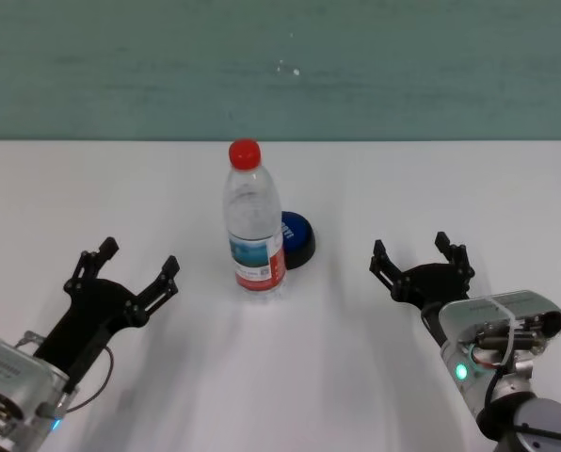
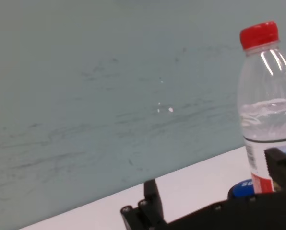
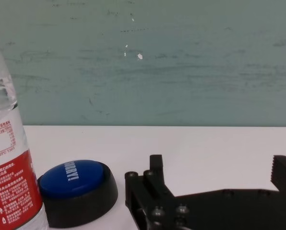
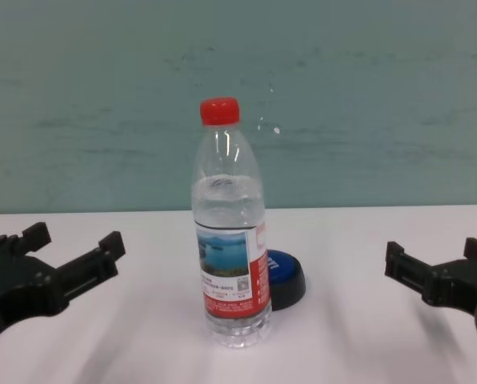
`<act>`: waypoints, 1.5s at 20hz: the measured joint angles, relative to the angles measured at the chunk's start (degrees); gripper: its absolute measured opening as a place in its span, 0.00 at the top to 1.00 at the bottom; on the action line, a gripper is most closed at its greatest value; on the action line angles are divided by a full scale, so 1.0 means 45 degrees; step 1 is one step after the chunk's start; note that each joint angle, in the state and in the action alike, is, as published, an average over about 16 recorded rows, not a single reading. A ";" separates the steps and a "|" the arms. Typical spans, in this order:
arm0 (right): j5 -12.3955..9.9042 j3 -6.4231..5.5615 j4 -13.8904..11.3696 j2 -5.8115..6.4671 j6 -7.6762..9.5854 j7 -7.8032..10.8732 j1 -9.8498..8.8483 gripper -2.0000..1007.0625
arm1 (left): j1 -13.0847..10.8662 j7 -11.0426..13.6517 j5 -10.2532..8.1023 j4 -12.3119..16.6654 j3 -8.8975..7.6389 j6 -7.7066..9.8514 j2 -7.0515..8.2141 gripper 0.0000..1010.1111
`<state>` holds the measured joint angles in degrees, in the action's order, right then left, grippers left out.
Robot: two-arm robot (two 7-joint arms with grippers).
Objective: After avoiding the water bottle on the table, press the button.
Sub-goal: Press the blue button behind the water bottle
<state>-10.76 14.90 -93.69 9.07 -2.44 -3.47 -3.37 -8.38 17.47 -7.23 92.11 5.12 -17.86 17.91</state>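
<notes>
The water bottle [image 1: 254, 231] stands upright at the middle of the white table [image 1: 431, 188], with a red cap and a red-and-white label; it also shows in the chest view [image 4: 229, 248], left wrist view [image 2: 268, 115] and right wrist view [image 3: 8, 172]. Just behind it to the right sits the button [image 1: 297, 239], blue dome on a black base, partly hidden by the bottle [image 4: 286, 276] [image 3: 78, 189] [image 2: 241, 189]. My left gripper [image 1: 137, 266] hangs open to the bottle's left [image 4: 74, 244]. My right gripper [image 1: 420, 256] stands open to the button's right [image 4: 434, 260] [image 3: 215, 170].
A teal wall [image 1: 280, 66] runs along the table's far edge. Bare white tabletop lies between each gripper and the bottle, and in front of the bottle.
</notes>
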 joint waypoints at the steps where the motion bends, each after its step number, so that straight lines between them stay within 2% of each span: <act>1: 0.0000 0.0000 0.0000 0.0000 0.0000 0.0000 0.0000 0.00 | 0.0000 -0.0026 0.0040 0.0001 0.0031 0.0002 -0.0019 0.00; 9: 0.0000 -0.0012 -0.0001 0.0003 0.0019 0.0032 0.0011 0.00 | 0.0027 -0.0180 0.0260 -0.0020 0.0189 0.0004 -0.0140 0.00; 16: 0.0049 -0.0122 0.0049 0.0052 0.0240 0.0351 0.0226 0.00 | 0.0027 -0.0205 0.0298 -0.0003 0.0209 0.0004 -0.0159 0.00; 22: 0.0181 -0.0298 0.0248 0.0126 0.0589 0.0875 0.0641 0.00 | 0.0029 -0.0199 0.0297 -0.0007 0.0205 0.0000 -0.0157 0.00; 30: 0.0448 -0.0456 0.0855 0.0167 0.1036 0.1731 0.1526 0.00 | 0.0030 -0.0191 0.0289 -0.0012 0.0203 -0.0001 -0.0156 0.00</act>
<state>-8.75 12.84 -89.84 9.82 2.22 4.32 3.50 -8.24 16.61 -5.93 92.05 6.04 -17.87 17.21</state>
